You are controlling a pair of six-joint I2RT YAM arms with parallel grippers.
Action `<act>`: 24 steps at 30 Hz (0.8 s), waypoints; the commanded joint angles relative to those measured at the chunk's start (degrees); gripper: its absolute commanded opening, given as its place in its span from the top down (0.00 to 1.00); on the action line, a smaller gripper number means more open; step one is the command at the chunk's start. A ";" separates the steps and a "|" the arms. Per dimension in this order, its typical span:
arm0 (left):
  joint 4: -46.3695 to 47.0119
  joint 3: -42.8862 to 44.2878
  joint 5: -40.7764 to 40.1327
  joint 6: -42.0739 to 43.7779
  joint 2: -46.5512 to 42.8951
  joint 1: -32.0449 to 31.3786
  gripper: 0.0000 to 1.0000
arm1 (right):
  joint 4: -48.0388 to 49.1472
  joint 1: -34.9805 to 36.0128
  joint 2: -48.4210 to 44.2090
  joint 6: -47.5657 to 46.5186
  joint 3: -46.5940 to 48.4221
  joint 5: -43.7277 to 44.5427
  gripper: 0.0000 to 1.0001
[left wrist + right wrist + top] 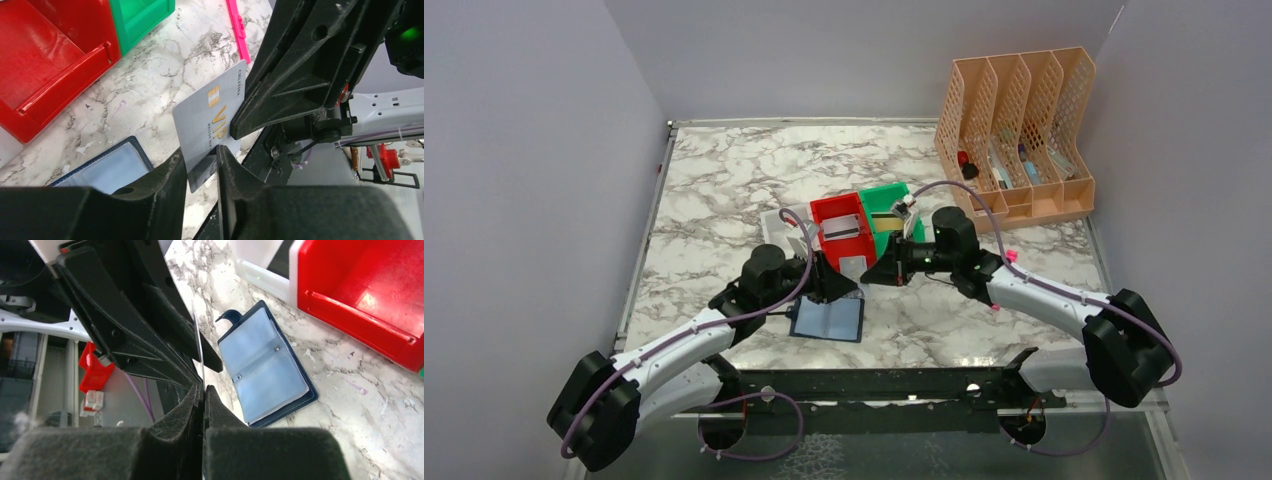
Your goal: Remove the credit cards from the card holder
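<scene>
Left gripper [200, 156], just above the open card holder [826, 320], has its jaws narrow around a corner of the silvery-grey card [207, 112]. Gripping or loose, I cannot tell. Looks like a handover! Right gripper [203, 389], up-right of the card holder, is pinched tight on the card's other end.

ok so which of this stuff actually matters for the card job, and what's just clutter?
Job: silver VIP card, pinched by the right gripper and sitting between the fingers of the left gripper; open card holder; red bin, green bin, white bin.
Clutter: pink stick, file rack.
</scene>
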 commanded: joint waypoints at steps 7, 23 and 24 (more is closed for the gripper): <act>2.15 0.77 1.73 -0.05 -0.16 -0.26 0.75 | 6.99 -0.27 1.88 5.88 -1.49 0.30 0.90; 2.17 -0.42 0.29 -1.12 -0.33 -0.22 0.76 | 11.51 -0.27 2.27 8.58 -3.10 -1.44 0.97; 2.17 -0.53 0.02 -1.10 -0.29 -0.22 0.76 | 11.36 -0.27 2.21 8.47 -3.15 -1.20 0.98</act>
